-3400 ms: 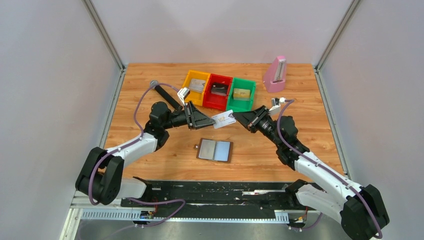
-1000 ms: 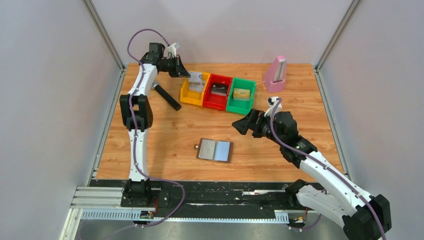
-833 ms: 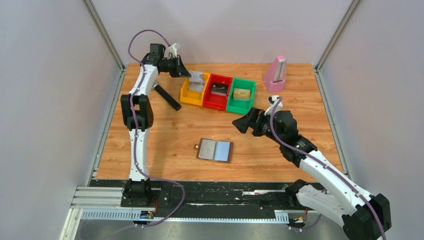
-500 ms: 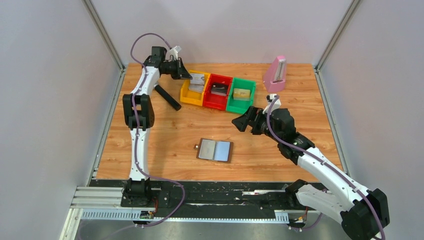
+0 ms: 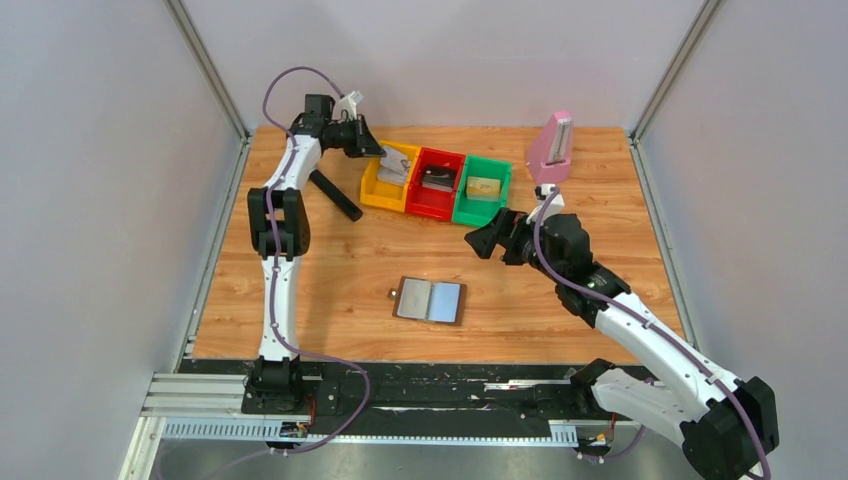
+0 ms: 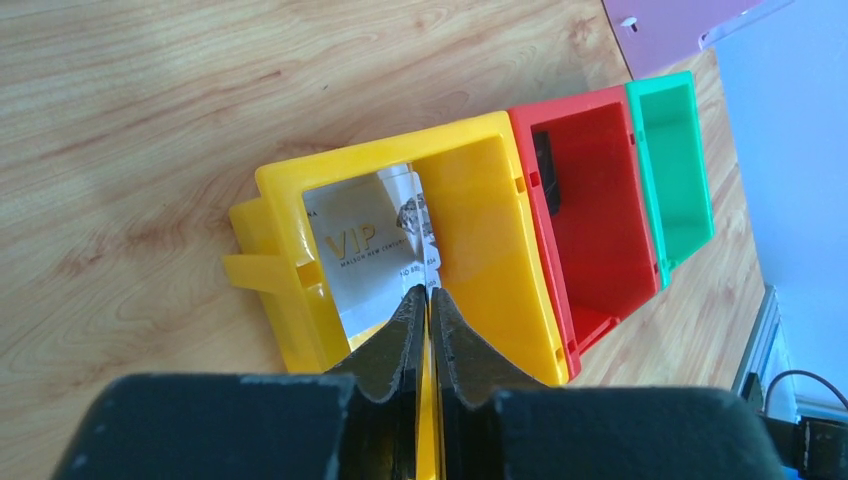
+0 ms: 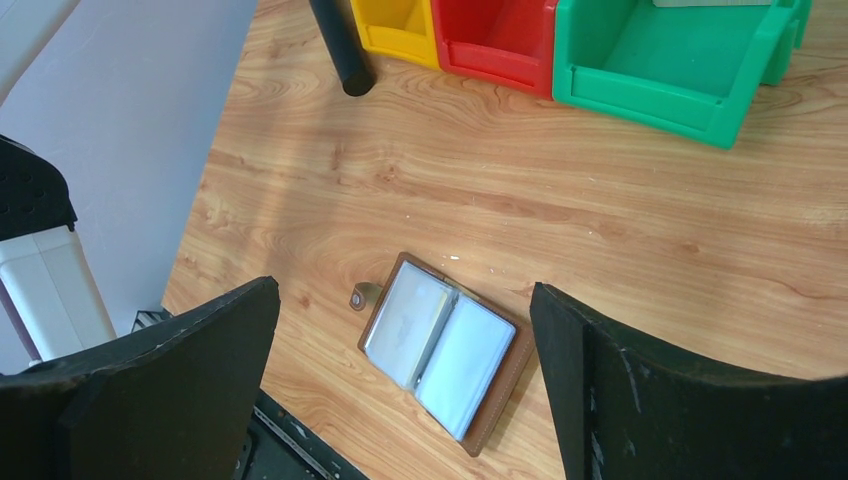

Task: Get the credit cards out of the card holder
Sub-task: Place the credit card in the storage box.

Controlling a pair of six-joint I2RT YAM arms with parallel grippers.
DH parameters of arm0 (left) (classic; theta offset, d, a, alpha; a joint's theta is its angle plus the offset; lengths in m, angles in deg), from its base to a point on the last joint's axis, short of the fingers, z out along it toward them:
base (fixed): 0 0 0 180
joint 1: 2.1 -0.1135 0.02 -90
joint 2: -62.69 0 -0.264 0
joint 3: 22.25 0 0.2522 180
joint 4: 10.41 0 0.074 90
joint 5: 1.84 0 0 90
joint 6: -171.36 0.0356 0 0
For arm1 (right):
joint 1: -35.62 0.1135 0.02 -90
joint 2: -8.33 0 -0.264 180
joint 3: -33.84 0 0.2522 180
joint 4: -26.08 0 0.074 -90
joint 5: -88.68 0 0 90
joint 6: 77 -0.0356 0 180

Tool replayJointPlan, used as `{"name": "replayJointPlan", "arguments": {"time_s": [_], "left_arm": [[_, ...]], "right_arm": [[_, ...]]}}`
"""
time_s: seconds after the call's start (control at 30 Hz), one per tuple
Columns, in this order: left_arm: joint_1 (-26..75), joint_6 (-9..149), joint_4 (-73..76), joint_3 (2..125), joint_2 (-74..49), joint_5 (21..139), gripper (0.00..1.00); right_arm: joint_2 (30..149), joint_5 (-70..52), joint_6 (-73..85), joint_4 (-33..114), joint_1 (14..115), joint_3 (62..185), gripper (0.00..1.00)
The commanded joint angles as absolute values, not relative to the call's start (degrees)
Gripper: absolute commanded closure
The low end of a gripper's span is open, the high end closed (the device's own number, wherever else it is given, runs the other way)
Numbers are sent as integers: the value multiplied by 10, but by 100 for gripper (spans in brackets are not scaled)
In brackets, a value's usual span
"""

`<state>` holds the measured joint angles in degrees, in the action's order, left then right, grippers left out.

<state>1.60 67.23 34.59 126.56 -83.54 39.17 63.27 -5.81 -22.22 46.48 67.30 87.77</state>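
Drop-off step: left gripper point(image 6: 428, 292) jaws a slit apart at card point(image 6: 365, 250) in yellow bin point(image 6: 480, 220), grip unclear; right gripper point(image 7: 405, 300) wide open, empty, should next descend on frame-centre holder point(image 5: 430, 301).

Three plastic bins were set side by side, touching, near the far edge of the wooden table point(image 5: 330, 290): a yellow bin point(image 5: 380, 197) at the left, a red bin point(image 5: 430, 207) in the middle and a green bin point(image 5: 478, 212) at the right. A black cylinder point(image 5: 335, 195) was laid aslant just left of the yellow bin. A pink wedge-shaped object point(image 5: 551, 150) was stood upright near the far right corner.
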Motion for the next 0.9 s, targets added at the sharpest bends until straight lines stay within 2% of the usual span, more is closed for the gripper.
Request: {"name": "replayJointPlan", "arguments": {"time_s": [0.0, 0.47, 0.6, 0.7, 0.87], "left_arm": [[22, 661, 311, 1282, -846, 387, 86], [28, 637, 279, 1278, -859, 401, 74], [27, 629, 269, 1278, -857, 411, 67], [28, 623, 265, 1278, -852, 418, 58], [27, 611, 260, 1277, -839, 428, 53]], "right_arm": [[636, -45, -207, 448, 670, 906, 0], [631, -40, -204, 448, 666, 908, 0], [629, -40, -204, 448, 665, 908, 0], [627, -39, -205, 448, 665, 908, 0], [626, -40, -204, 448, 664, 909, 0]]}}
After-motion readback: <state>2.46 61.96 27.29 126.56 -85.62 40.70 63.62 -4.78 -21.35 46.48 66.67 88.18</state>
